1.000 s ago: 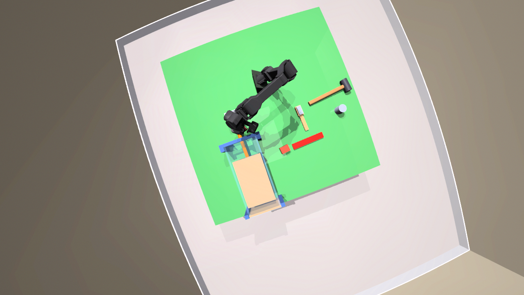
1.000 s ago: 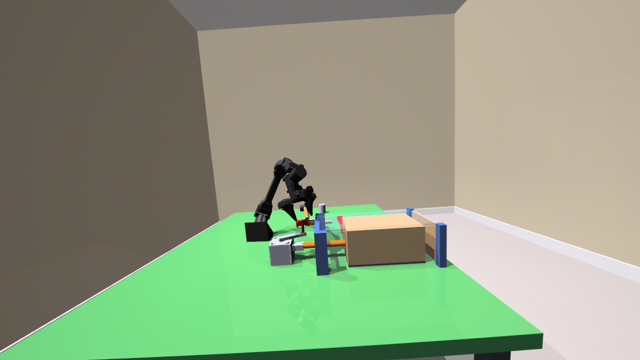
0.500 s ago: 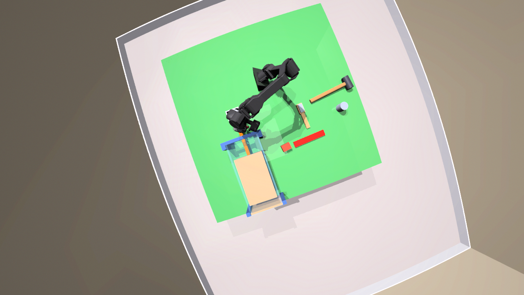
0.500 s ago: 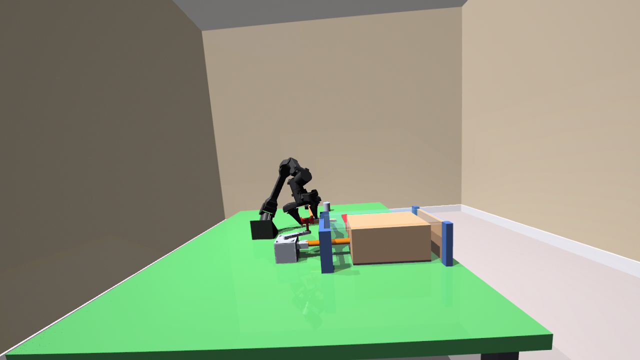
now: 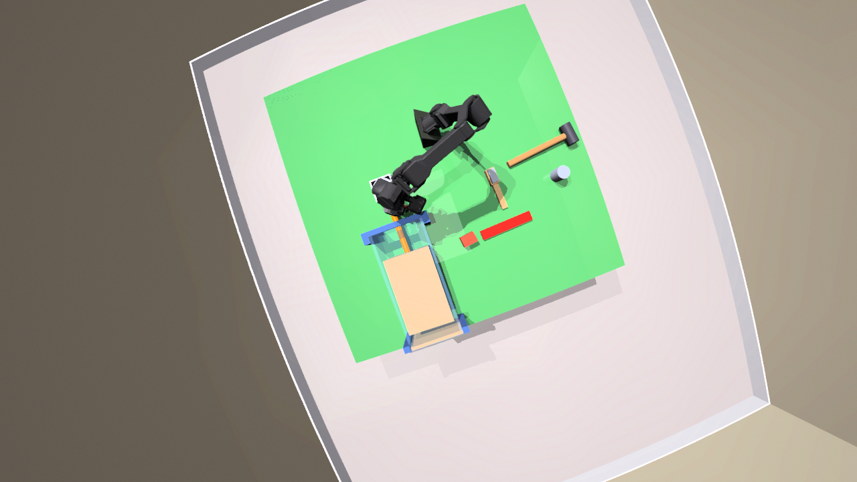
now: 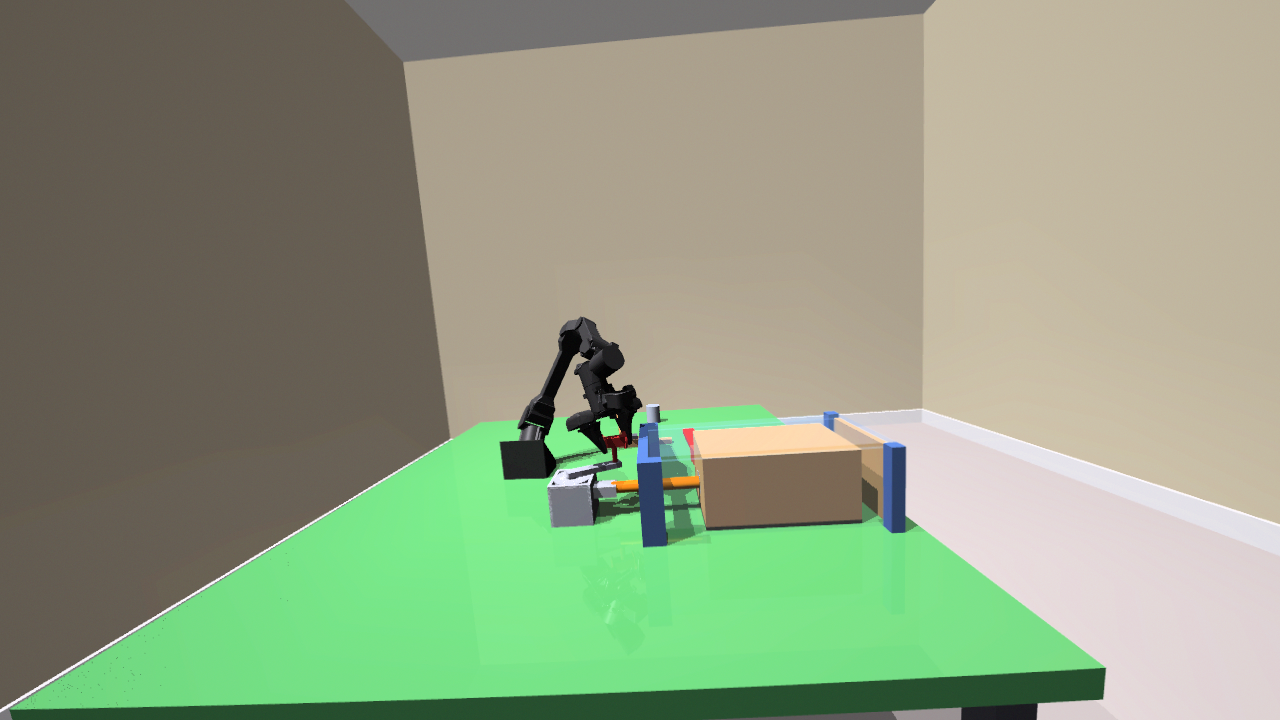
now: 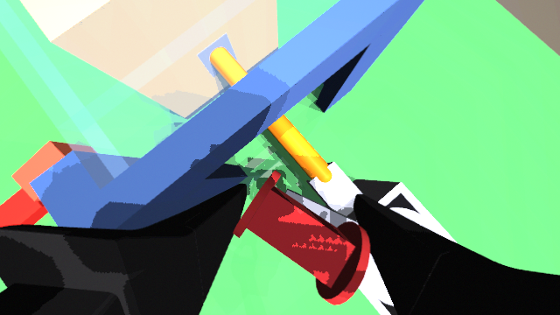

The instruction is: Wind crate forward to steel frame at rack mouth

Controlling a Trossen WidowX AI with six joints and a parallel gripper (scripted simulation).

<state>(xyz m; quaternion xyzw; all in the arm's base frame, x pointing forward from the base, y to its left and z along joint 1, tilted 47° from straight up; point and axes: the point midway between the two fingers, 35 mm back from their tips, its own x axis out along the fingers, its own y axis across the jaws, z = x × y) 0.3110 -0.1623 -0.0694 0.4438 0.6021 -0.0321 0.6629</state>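
Note:
The tan crate (image 5: 418, 290) (image 6: 778, 488) (image 7: 153, 66) sits flat inside the clear-panelled cubby, with a gap between its front and the blue steel frame (image 5: 373, 233) (image 6: 648, 501) (image 7: 210, 127). An orange strap (image 5: 403, 238) (image 6: 671, 482) (image 7: 302, 146) runs from the crate through the frame to the grey winch (image 6: 571, 504). The handle's light arm (image 6: 595, 469) lies across the winch top; its key is hidden. Its red knob (image 6: 615, 441) (image 7: 306, 236) stands at the arm's outer end. My gripper (image 6: 614, 445) (image 7: 299, 195) is open, with one finger on each side of the knob, close to its flanges.
A red bar (image 5: 505, 225) (image 7: 22, 207) and a lighter red block (image 5: 468, 239) (image 7: 44, 159) lie beside the cubby. A wooden-handled brush (image 5: 498, 193), a mallet (image 5: 537, 150) and a grey cylinder (image 5: 560, 173) are farther off. The frame stands close beside my fingers.

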